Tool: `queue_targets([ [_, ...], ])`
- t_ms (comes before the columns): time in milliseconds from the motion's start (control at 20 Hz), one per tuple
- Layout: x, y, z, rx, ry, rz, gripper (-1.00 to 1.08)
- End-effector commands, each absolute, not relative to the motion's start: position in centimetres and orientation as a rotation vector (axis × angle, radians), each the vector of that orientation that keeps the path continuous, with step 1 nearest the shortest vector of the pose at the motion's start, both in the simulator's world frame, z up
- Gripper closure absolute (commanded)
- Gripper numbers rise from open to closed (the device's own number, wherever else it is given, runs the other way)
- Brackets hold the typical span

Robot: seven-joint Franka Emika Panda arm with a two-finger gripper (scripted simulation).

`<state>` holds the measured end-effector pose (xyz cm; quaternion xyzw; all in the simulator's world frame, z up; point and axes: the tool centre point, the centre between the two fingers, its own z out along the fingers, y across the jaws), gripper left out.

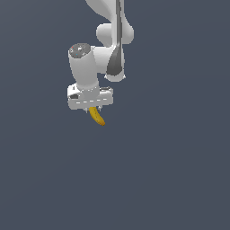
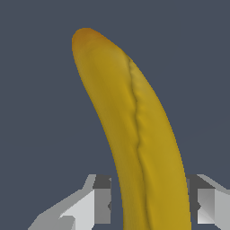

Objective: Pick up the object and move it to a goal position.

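A small curved yellow-orange banana (image 1: 97, 117) hangs from under my white gripper (image 1: 91, 108), which is shut on its upper end. The banana's free end with the darker tip points down and towards the exterior view's right. In the wrist view the banana (image 2: 134, 126) fills the middle of the picture, and my gripper (image 2: 152, 204) closes on it with one grey finger (image 2: 101, 200) pressed against each side. The gripper points downward, with the arm's white links above it. No goal marker shows in either view.
Only a plain dark blue-grey background lies around and below the arm in both views. The arm's white upper links (image 1: 112, 40) rise out of the exterior view's top edge.
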<state>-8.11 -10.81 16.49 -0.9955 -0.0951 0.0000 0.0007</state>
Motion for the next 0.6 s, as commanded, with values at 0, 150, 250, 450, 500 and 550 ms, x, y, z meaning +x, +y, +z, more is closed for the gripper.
queue_targets([
  [0, -7.9, -12.5, 19.1, -3.125, -0.3, -0.002, 1.08],
  [150, -7.6, -14.5, 22.0, -3.125, -0.3, -0.002, 1.08],
  [250, -7.3, -15.8, 23.9, -3.125, -0.3, -0.002, 1.08],
  [450, -6.8, -18.3, 27.6, -3.126, -0.3, -0.001, 1.08],
  [500, -6.7, -18.9, 28.4, -3.126, -0.3, -0.001, 1.08],
  [550, -6.6, -19.4, 29.2, -3.126, -0.301, -0.001, 1.08],
])
